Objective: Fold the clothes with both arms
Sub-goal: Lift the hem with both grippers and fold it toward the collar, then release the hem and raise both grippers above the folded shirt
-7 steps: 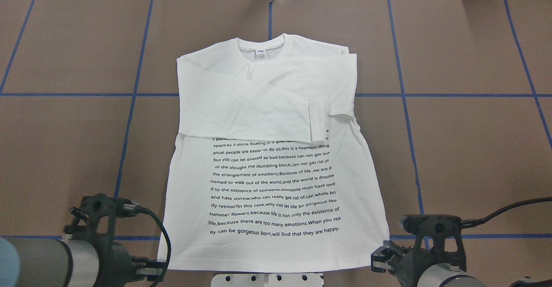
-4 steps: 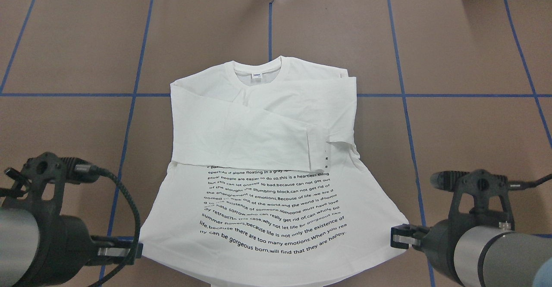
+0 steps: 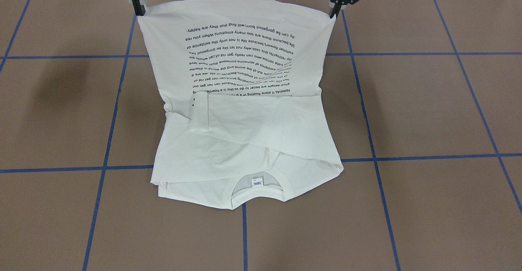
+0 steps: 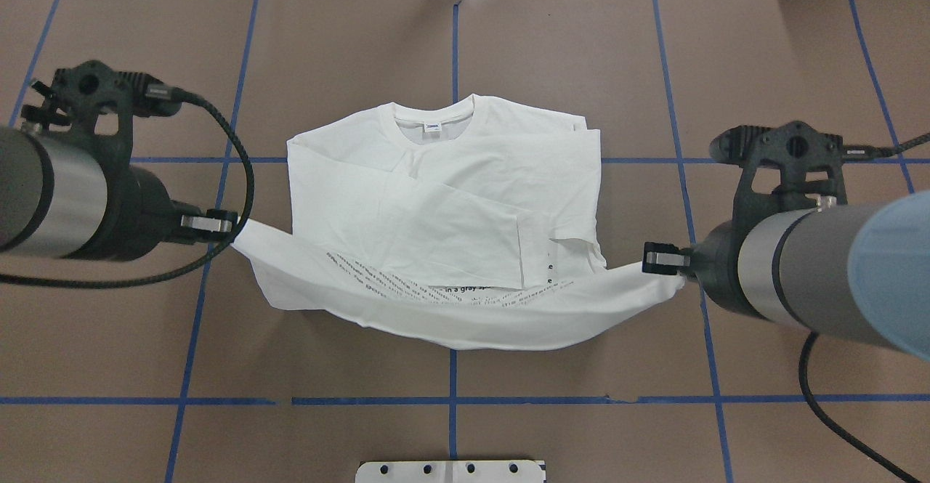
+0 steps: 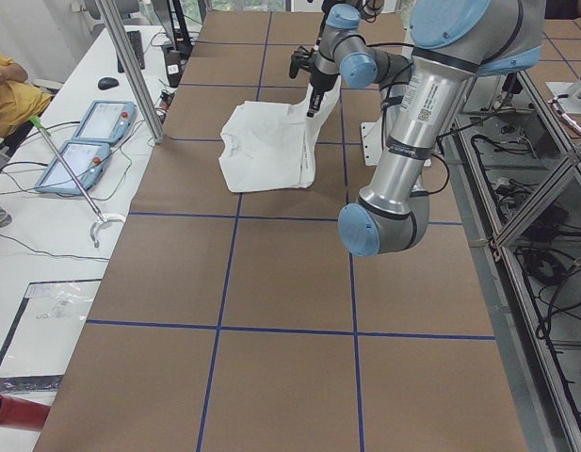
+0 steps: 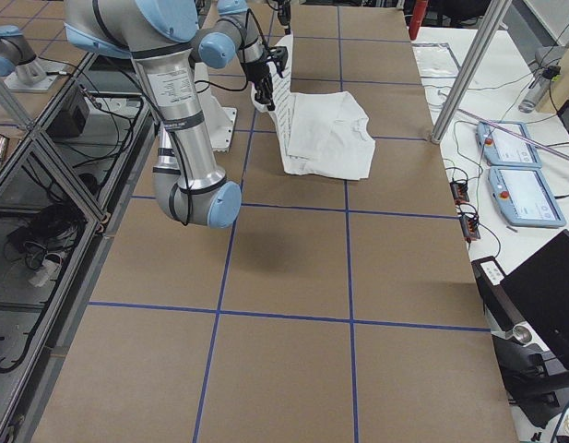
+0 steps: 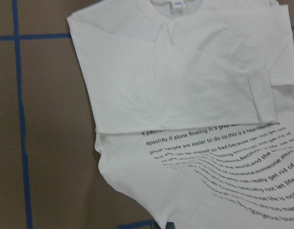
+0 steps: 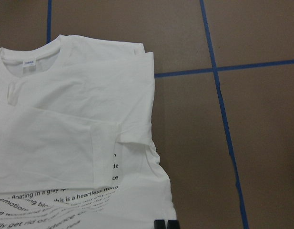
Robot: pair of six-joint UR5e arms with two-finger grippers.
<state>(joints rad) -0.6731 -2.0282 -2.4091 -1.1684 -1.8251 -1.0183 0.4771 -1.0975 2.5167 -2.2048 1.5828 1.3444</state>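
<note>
The white long-sleeved T-shirt (image 4: 450,192) lies in the middle of the table, collar and label at the far side, both sleeves folded across the chest. Its black text faces up. My left gripper (image 4: 229,223) is shut on the left hem corner. My right gripper (image 4: 657,259) is shut on the right hem corner. Both hold the hem lifted and stretched above the table over the shirt's lower half. In the front-facing view the raised hem hangs between my left gripper (image 3: 332,14) and my right gripper (image 3: 140,12). Both wrist views look down on the T-shirt (image 7: 185,95) (image 8: 80,124).
Brown table (image 4: 581,410) with a blue tape grid. The white pedestal base plate (image 4: 450,471) sits at the near edge. A side table with teach pendants (image 5: 83,141) and a metal post (image 5: 130,66) stands beyond the far edge; a person in yellow (image 5: 8,94) sits there.
Both arms have moved away from the near edge toward the collar, raising the hem corners. The printed lower half has lifted and curls over; the shirt's body slid slightly toward the robot.
</note>
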